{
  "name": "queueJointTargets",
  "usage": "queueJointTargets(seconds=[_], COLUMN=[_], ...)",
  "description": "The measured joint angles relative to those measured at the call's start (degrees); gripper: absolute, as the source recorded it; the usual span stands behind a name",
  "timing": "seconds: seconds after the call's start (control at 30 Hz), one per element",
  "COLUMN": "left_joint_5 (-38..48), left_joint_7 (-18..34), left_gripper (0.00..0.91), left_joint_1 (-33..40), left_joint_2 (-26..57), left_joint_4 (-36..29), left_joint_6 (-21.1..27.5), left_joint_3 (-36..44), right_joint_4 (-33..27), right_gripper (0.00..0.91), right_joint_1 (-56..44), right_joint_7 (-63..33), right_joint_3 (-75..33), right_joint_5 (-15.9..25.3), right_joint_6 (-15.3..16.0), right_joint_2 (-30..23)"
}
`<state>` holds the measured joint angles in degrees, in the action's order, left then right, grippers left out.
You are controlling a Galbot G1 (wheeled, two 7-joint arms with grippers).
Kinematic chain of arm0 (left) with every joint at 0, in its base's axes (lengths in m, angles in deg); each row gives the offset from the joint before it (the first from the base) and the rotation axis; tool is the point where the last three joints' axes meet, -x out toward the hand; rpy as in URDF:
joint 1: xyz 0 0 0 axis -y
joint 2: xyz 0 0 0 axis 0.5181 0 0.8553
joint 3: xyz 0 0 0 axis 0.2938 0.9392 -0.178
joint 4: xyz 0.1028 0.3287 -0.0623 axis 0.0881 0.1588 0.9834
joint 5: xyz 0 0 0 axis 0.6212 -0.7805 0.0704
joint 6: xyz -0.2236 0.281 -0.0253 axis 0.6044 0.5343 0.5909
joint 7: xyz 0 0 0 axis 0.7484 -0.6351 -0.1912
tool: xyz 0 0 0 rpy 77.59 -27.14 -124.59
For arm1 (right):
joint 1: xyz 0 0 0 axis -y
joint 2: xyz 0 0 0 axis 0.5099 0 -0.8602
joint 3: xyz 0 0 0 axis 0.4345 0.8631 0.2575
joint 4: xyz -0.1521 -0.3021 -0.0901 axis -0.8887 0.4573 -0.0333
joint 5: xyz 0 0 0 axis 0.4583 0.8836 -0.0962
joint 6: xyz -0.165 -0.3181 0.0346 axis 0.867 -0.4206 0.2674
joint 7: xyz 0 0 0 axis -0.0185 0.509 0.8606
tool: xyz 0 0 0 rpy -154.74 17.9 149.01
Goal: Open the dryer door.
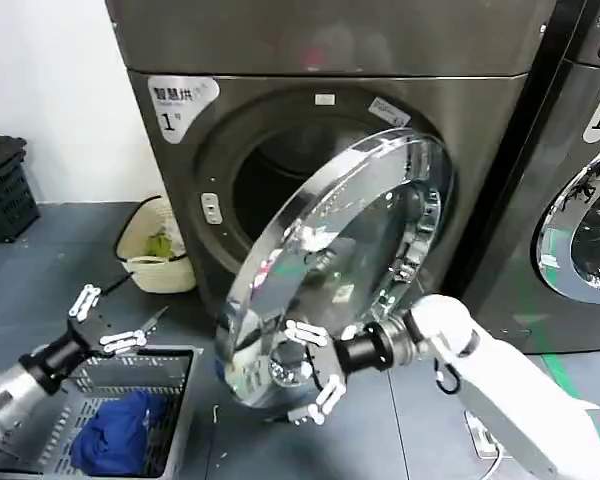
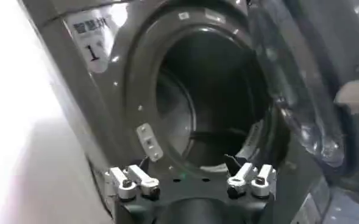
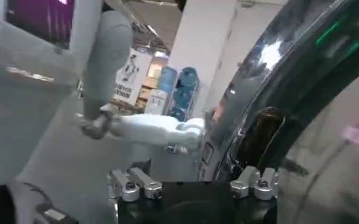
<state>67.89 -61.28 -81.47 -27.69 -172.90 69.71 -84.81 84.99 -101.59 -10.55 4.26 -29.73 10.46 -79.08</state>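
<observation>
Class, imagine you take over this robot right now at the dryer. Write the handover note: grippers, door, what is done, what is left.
Right gripper: open, against the lower chrome rim of the dryer door.
Left gripper: open, idle above the laundry basket, facing the drum opening.
Door: unlatched and swung partly out from the dryer marked 1.
Done: door released.
Left: likely push it wider, then withdraw.

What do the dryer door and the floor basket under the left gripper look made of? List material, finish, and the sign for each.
Dryer door: ring looks like polished chrome, metal or plated plastic; it mirrors the room sharply. Its centre looks like clear glass, smooth and see-through.
Grey basket under the left gripper: probably moulded plastic, matte, with a slotted lattice wall.
The right gripper is at the door's lower rim.
</observation>
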Motion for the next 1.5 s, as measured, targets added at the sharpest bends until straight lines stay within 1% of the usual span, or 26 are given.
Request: queueJointTargets(seconds=[0.3, 0.5, 0.67, 0.7, 0.77, 0.87, 0.97, 1.03, 1.1, 1.13, 1.2, 1.23, 1.27, 1.33, 1.43, 1.5], left_joint_5=[1.6, 0.8, -0.5, -0.6, -0.7, -0.8, -0.7, -0.7, -0.7, -0.6, -0.5, -0.3, -0.3, -0.2, -0.1, -0.1], left_joint_7=[-1.9, -3.5, -4.8, -4.9, -5.1, -5.1, -5.1, -5.1, -5.1, -5.1, -5.0, -5.0, -5.0, -5.0, -5.0, -5.0], left_gripper=[0.907, 0.907, 0.907, 0.907, 0.907, 0.907, 0.907, 0.907, 0.907, 0.907, 0.907, 0.907, 0.907, 0.907, 0.907, 0.907], left_joint_1=[8.7, 16.5, 24.1, 25.4, 28.4, 32.4, 36.1, 38.1, 39.8, 40.7, 42.0, 42.8, 43.4, 44.6, 46.1, 47.0], left_joint_2=[6.4, 7.4, 6.3, 6.1, 5.2, 4.1, 3.0, 2.4, 1.8, 1.4, 0.8, 0.5, 0.2, -0.4, -1.2, -1.9], left_joint_4=[6.2, 9.9, 12.9, 13.3, 14.4, 15.5, 16.7, 17.2, 17.9, 18.1, 18.5, 18.7, 18.8, 19.1, 19.5, 19.8], left_joint_6=[-0.8, -1.4, -2.3, -2.4, -2.5, -2.7, -3.1, -3.3, -3.4, -3.4, -3.4, -3.4, -3.4, -3.5, -3.6, -3.6], left_joint_3=[7.4, 16.1, 25.9, 27.7, 31.6, 36.4, 40.5, 43.1, 45.3, 46.4, 48.4, 49.5, 50.4, 52.2, 54.4, 56.0], right_joint_4=[3.5, 4.8, 6.7, 7.1, 8.0, 9.4, 10.7, 11.7, 12.8, 13.2, 14.2, 14.7, 14.9, 15.1, 14.8, 14.7], right_gripper=[0.907, 0.907, 0.907, 0.907, 0.907, 0.907, 0.907, 0.907, 0.907, 0.907, 0.907, 0.907, 0.907, 0.907, 0.907, 0.907], right_joint_1=[-10.6, -20.0, -29.3, -31.3, -35.6, -42.2, -47.8, -50.7, -53.1, -54.1, -55.3, -55.6, -55.7, -56.0, -56.2, -56.3], right_joint_7=[0.0, -1.7, -8.3, -10.0, -13.4, -19.6, -27.4, -33.0, -39.0, -41.9, -47.4, -50.2, -52.3, -56.2, -62.0, -65.4], right_joint_3=[-12.7, -23.5, -35.7, -38.5, -44.1, -52.3, -58.8, -62.5, -66.2, -67.9, -71.3, -73.2, -74.9, -77.9, -82.3, -84.9], right_joint_5=[-0.1, -1.2, -2.5, -2.1, 0.0, 4.3, 9.1, 12.3, 15.3, 16.3, 17.3, 17.7, 18.2, 19.2, 22.9, 25.4], right_joint_6=[-0.2, -1.2, -1.3, -1.4, -2.3, -4.3, -4.3, -2.9, -0.7, 0.3, 3.4, 5.5, 6.6, 7.6, 9.2, 11.1], right_joint_2=[3.9, 4.9, 3.4, 2.9, 1.6, -1.1, -4.2, -6.5, -9.1, -10.3, -13.1, -14.7, -16.1, -18.8, -22.9, -25.3])
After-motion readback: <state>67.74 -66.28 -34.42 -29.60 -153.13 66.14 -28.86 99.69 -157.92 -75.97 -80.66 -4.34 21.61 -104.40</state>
